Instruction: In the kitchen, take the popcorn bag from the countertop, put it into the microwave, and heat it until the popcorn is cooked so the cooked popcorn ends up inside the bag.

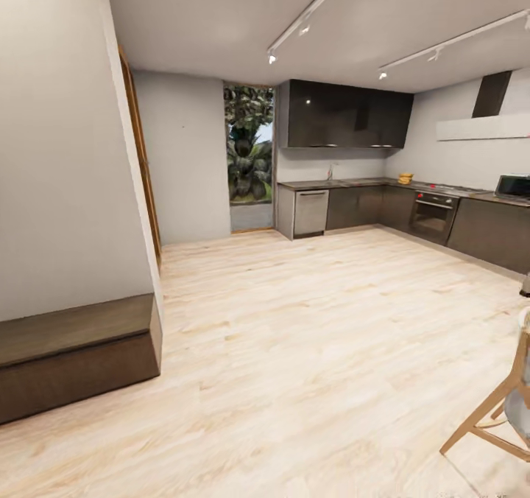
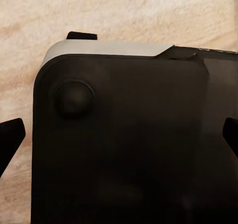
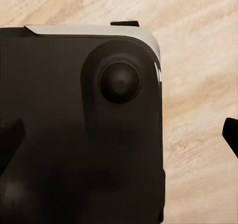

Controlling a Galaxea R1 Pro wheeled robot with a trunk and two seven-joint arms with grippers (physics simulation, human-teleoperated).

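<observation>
Left hand (image 2: 119, 134) fingertips (image 2: 11, 134) spread wide over dark robot base (image 2: 124, 144); pale wood floor (image 2: 124, 10) beyond.

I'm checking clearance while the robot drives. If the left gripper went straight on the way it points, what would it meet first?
Probably the robot's own dark rounded base panel, which lies between the left gripper fingertips; past its edge is pale wooden floor. Depth is unclear.
</observation>
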